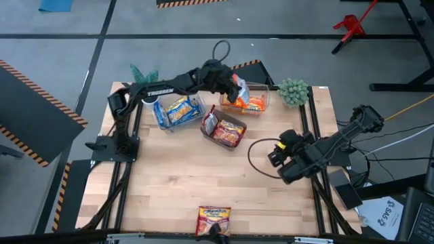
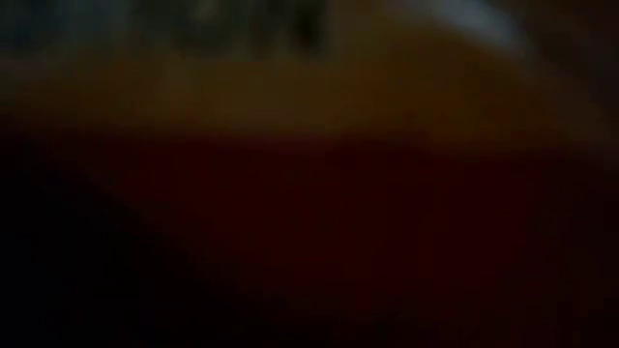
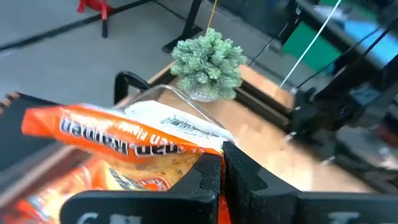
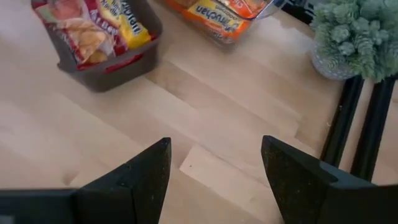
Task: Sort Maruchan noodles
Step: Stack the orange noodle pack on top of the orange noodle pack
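My left gripper (image 1: 232, 83) hangs over the clear bin of orange packets (image 1: 252, 103) at the table's far side, shut on one orange Maruchan packet (image 3: 118, 134). A second clear bin (image 1: 178, 110) holds blue-yellow packets. A grey bin (image 1: 224, 130) holds red-white ones (image 4: 93, 28). One more red packet (image 1: 213, 220) lies flat at the near edge. My right gripper (image 1: 273, 154) waits open above bare wood at the right side (image 4: 214, 152). The low view is dark and shows nothing I can tell. My left gripper pinches the orange packet between its two fingers (image 3: 208, 177) at one edge of the wrapper (image 3: 202, 152). The packet is lifted clear above the orange bin and sticks out sideways from the fingers, roughly level.
A small green artificial plant (image 1: 293, 91) stands just right of the orange bin, near the far right corner. Another green plant (image 1: 144, 72) sits at the far left. A black cable (image 1: 261, 159) loops in the air beside the right gripper. Bare wood (image 1: 190, 179) fills the table's middle.
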Motion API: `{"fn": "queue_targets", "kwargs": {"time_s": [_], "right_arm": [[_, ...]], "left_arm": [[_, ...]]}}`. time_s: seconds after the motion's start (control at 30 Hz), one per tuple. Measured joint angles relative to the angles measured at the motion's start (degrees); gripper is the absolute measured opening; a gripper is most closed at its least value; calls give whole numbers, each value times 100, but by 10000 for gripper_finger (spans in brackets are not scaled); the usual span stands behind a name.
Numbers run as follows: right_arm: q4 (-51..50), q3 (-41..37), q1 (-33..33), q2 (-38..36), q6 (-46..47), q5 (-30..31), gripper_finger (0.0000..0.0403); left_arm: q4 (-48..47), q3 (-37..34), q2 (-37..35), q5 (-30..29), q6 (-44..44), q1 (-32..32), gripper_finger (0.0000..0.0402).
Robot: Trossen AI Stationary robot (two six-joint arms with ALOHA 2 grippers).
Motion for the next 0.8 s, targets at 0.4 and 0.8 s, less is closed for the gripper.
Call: {"fn": "queue_targets", "kwargs": {"time_s": [0.4, 0.8], "right_arm": [[152, 4, -198, -4, 478, 42, 239], [234, 7, -190, -4, 909, 43, 239]], "left_arm": [[-1380, 1433, 1144, -191, 1827, 67, 0], [-1663, 1747, 1657, -471, 2569, 49, 0]]}}
